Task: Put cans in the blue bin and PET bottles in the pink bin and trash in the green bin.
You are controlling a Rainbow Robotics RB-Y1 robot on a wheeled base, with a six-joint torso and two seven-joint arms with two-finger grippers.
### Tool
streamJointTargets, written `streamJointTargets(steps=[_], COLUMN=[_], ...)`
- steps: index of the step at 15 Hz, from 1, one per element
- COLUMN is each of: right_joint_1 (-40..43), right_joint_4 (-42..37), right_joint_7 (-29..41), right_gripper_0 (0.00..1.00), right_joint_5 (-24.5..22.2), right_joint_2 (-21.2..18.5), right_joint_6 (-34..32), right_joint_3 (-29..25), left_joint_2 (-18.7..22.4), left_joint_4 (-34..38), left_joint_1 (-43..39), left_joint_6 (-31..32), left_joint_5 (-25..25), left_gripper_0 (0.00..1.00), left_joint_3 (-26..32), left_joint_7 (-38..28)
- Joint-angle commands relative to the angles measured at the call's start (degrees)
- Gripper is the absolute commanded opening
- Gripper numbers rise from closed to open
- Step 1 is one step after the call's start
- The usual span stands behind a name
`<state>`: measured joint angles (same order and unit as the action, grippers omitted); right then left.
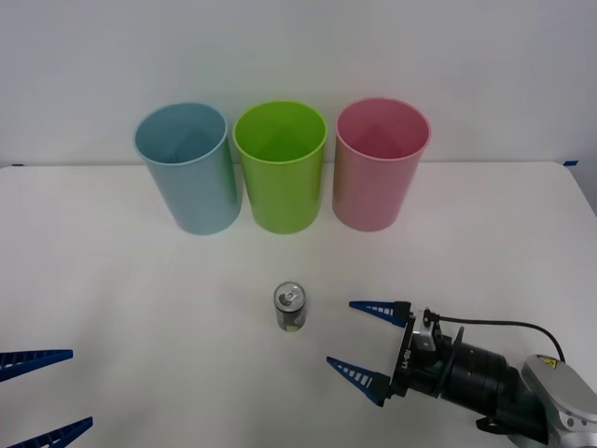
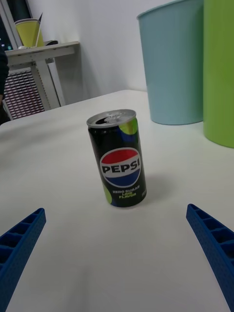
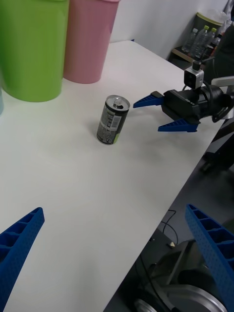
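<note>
Right gripper (image 1: 357, 341): low over the table (image 1: 121, 299) near its front edge, right of centre, lying on its side with blue ribbed fingers (image 2: 212, 246) spread wide and empty, their tips aimed at the can and stopped just short of it. Can (image 1: 290, 308): one small drink can, upright near the middle of the table, well apart from the bins; black body with a red, white and blue roundel and lime patches, silver top with the mouth apparently open. Handling, as judged: thin metal, rigid enough for a light squeeze but apt to dent under a hard one; smooth, rounded wall, so somewhat slippery against ribbed pads; probably light and easily tipped by a nudge if empty, and liable to spill if any drink remains. Best hold, as judged: across the mid-body, one finger either side, keeping it upright. Blue bin (image 1: 187, 173): leftmost of three in a row toward the far edge, the can's destination. Green bin (image 1: 280, 173): middle, close beside the blue. Pink bin (image 1: 380, 168): rightmost. Left gripper (image 1: 42, 397): parked at the front-left corner of the table, fingers (image 3: 207, 243) wide apart, holding nothing.
</note>
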<state>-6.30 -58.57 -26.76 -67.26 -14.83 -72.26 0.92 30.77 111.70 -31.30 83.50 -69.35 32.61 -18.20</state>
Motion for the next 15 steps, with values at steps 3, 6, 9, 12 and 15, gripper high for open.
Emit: streamJointTargets(steps=[3,6,9,12,15], right_joint_1=[0.8,0.8,0.8,0.8,0.8], right_joint_4=[-0.8,-1.6,-2.2,-2.3,-2.8], right_joint_7=[-0.1,-0.7,-1.2,-1.5,-1.6], right_gripper_0=[1.0,1.0,1.0,1.0,1.0], right_joint_5=[1.0,2.0,2.4,2.6,2.6], right_joint_2=[0.0,0.0,0.0,0.0,0.0], right_joint_6=[-0.2,-0.2,-0.3,-0.7,-0.7], right_joint_3=[-0.1,-0.1,0.0,-0.1,0.0], left_joint_2=[0.0,0.0,0.0,0.0,0.0], left_joint_4=[0.0,0.0,0.0,0.0,0.0], left_joint_1=[0.0,0.0,0.0,0.0,0.0], left_joint_6=[0.0,0.0,0.0,0.0,0.0], left_joint_5=[0.0,0.0,0.0,0.0,0.0], left_gripper_0=[1.0,1.0,1.0,1.0,1.0], left_joint_3=[0.0,0.0,0.0,0.0,0.0], left_joint_7=[0.0,0.0,0.0,0.0,0.0])
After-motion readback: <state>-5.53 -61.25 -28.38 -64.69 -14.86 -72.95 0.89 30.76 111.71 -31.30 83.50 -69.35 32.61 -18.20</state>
